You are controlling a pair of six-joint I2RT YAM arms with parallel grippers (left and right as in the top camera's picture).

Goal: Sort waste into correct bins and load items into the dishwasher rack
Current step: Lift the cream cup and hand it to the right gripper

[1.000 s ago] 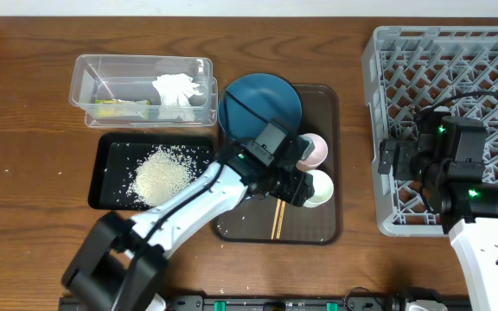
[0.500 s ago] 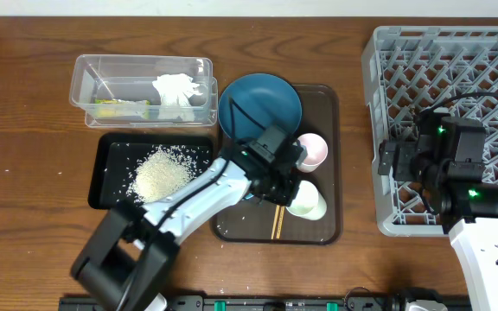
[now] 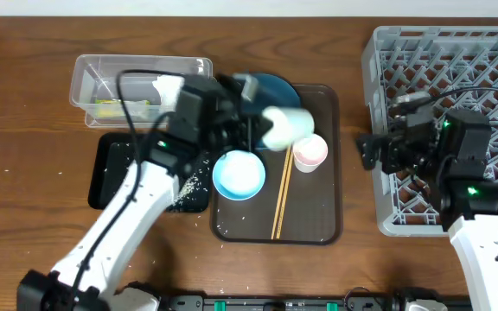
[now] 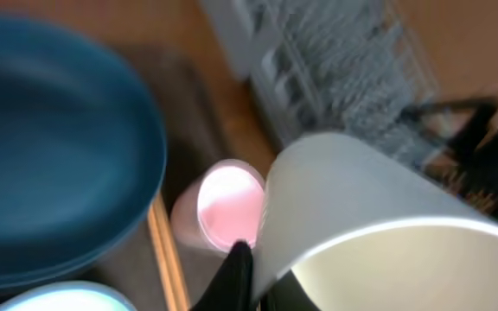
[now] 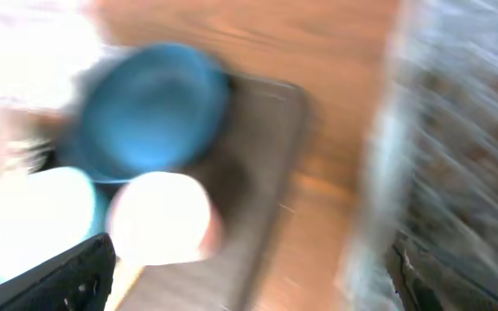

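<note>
**Step in hand:** loading dishes into the rack, first cup.

- The whitish cup (image 3: 285, 123) is gripped by the left fingers (image 3: 260, 130), which are closed on its wall. In the left wrist view one dark finger is seen pressed against the cup's side.
- The cup is held tilted onto its side, lifted clear of the brown tray (image 3: 322, 226) and above the near edge of the blue plate (image 3: 277, 86).
- The right fingers (image 3: 368, 154) are seen just outside the left wall of the grey rack (image 3: 456, 60), turned toward the tray. In the blurred right wrist view they appear spread apart with nothing between them.

**On the brown tray:** the pink cup (image 3: 310, 153), the pale blue bowl (image 3: 239, 174) and the chopsticks (image 3: 279, 197). The plate sits at the far left corner, partly hidden by the left arm.

**Waste:**
- The snack wrapper (image 3: 119, 108) and the tissue (image 3: 169, 86) lie in the clear tub (image 3: 89, 69).
- Rice grains (image 3: 190, 177) are seen in the black tray (image 3: 106, 177), mostly hidden under the left arm.
- Sorting is judged done. No dish is seen in the rack.

**Next move (judged):**
- The cup is well apart from the rack, with the tray's right half and bare tabletop between.
- It must be carried across, or passed to the waiting right fingers, as their open stance suggests.
- For a pass, the right fingers should be closed on the cup's free wall before the left grip is released.
- The pink cup below should be cleared on the way.
- The cup is best set mouth down in a grid cell.
</note>
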